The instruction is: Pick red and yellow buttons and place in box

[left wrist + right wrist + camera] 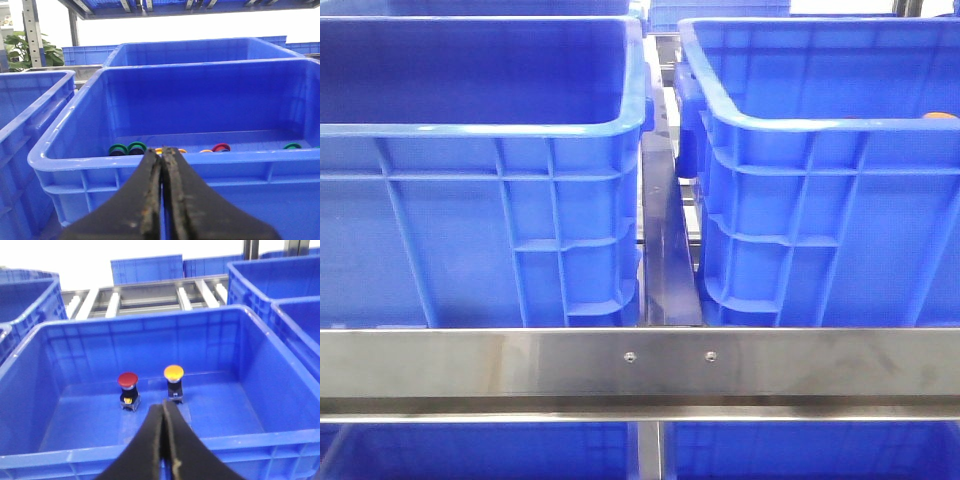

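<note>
Blue bins: two big crates side by side in the front view, left crate [470,180], right crate [820,200], behind a steel rail [640,365].
Parts bin [165,165]: holds loose green, red and yellow rings at its floor.
Box [150,450]: red button [128,380] and yellow button [173,372] stand upright inside, near each other, apart.
Left gripper [162,165]: jaws closed, empty.
Right gripper [164,412]: jaws closed, empty.

Left tool [162,152] closed, black fingers [145,200] pressed together, nothing held; right tool [164,407] same, fingers [187,455] touching, empty. Neither arm visible in front view.
</note>
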`<state>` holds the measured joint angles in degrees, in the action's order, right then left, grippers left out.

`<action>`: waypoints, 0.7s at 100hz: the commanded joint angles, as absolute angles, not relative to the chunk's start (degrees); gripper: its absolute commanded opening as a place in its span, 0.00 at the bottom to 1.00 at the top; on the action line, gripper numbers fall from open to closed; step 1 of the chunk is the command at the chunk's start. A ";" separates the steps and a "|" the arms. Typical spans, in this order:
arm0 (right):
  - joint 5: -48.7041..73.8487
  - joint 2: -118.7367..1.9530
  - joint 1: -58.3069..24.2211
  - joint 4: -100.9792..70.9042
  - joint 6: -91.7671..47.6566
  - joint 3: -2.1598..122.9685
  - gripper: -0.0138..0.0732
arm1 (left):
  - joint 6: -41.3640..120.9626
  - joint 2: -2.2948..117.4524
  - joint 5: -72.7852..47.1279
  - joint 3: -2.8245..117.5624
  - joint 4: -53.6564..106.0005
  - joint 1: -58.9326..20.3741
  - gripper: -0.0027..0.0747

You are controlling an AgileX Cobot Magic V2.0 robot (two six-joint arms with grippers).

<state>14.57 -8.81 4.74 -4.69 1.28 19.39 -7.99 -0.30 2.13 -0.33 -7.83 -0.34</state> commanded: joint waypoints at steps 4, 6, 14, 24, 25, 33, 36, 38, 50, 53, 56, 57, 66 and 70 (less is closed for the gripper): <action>6.28 -5.57 4.26 -3.49 2.37 16.34 0.03 | -8.15 -2.17 6.65 -2.56 -7.54 -0.26 0.01; 6.05 -5.10 4.26 -3.49 2.38 15.47 0.03 | -8.15 -2.17 6.65 -2.56 -7.54 -0.26 0.01; 5.72 -2.27 4.26 -3.49 2.90 12.26 0.03 | -8.15 -2.17 6.65 -2.56 -7.54 -0.26 0.01; 5.32 0.86 4.26 -3.49 3.07 8.87 0.03 | -8.15 -2.17 6.65 -2.56 -7.54 -0.26 0.01; 5.26 1.28 4.26 -3.49 3.07 8.64 0.03 | -8.15 -2.17 6.65 -2.56 -7.54 -0.26 0.01; 3.84 2.13 4.21 -3.42 3.07 6.35 0.03 | -8.15 -2.17 6.65 -2.56 -7.54 -0.26 0.01; 3.14 2.03 4.21 -3.23 3.07 5.73 0.03 | -8.15 -2.17 6.65 -2.56 -7.54 -0.26 0.01; 2.69 2.03 4.21 -3.06 3.12 5.22 0.03 | -8.15 -2.17 6.65 -2.56 -7.54 -0.26 0.01; 0.49 2.03 4.14 -2.88 3.13 3.15 0.03 | -8.15 -2.17 6.65 -2.56 -7.54 -0.26 0.01; 0.00 2.03 3.89 -2.88 3.13 2.81 0.03 | -8.15 -2.17 6.65 -2.56 -7.54 -0.26 0.01; 0.00 2.03 3.61 -2.81 3.13 2.41 0.03 | -8.15 -2.17 6.65 -2.56 -7.54 -0.26 0.01; -0.32 2.03 3.54 -2.81 3.13 2.33 0.03 | -8.15 -2.17 6.65 -2.56 -7.54 -0.26 0.01; -1.43 2.03 2.33 -2.75 3.13 1.32 0.03 | -8.15 -2.17 6.65 -2.56 -7.54 -0.26 0.01; -2.12 2.03 1.76 -2.75 3.13 0.74 0.03 | -8.15 -2.17 6.65 -2.56 -7.54 -0.26 0.01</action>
